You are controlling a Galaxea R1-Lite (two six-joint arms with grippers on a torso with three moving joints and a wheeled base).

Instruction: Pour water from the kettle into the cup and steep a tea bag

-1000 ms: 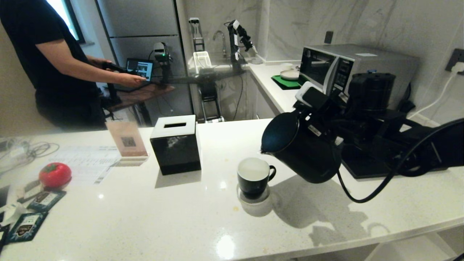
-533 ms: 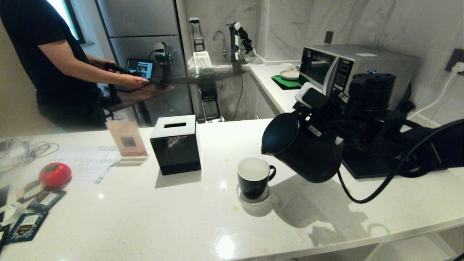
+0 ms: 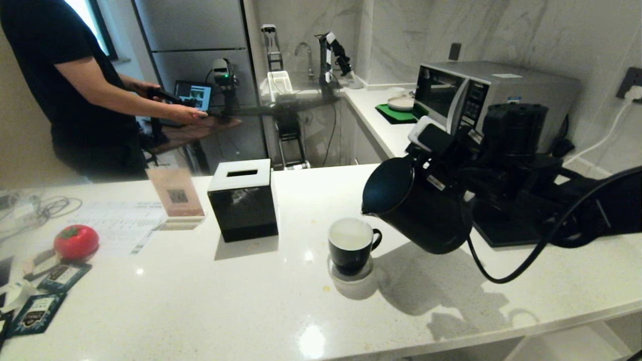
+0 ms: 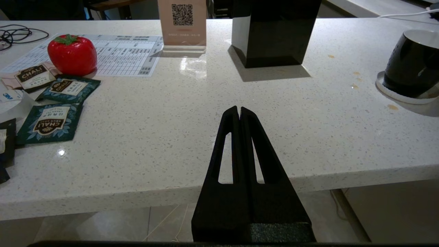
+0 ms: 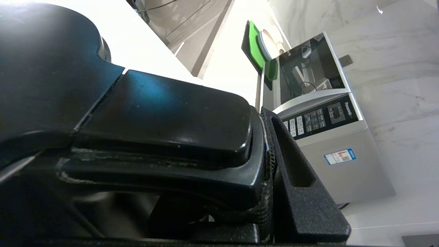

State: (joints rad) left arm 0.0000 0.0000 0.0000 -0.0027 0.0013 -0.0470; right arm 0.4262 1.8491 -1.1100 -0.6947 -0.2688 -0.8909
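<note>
Nearest, the left gripper [image 4: 239, 111] is hanging just off the front edge of the speckled white stone counter [image 4: 178, 123], its two black fingers pressed together on nothing. Beyond it to the left, flat dark teal printed sachets [image 4: 50, 122] are lying beside a glossy red tomato-shaped object [image 4: 72, 54].

Mid-counter, the small glossy black mug with a white inside [image 3: 350, 244] is sitting upright on a pale round coaster [image 3: 351, 274] (its ear handle pointing toward the kettle). Just right of it and above, the tall matte-black electric kettle [image 3: 419, 205] is hanging tilted in the air, spout leaning toward the mug but clear of the rim. The right gripper [image 3: 435, 165] is clamping its loop handle, fingers narrowed around it.

Farther left, a black cube-shaped tissue box [image 3: 243, 199] is standing; behind, a silver microwave oven [image 3: 481, 90], and a person in a black shirt [image 3: 65, 85].
</note>
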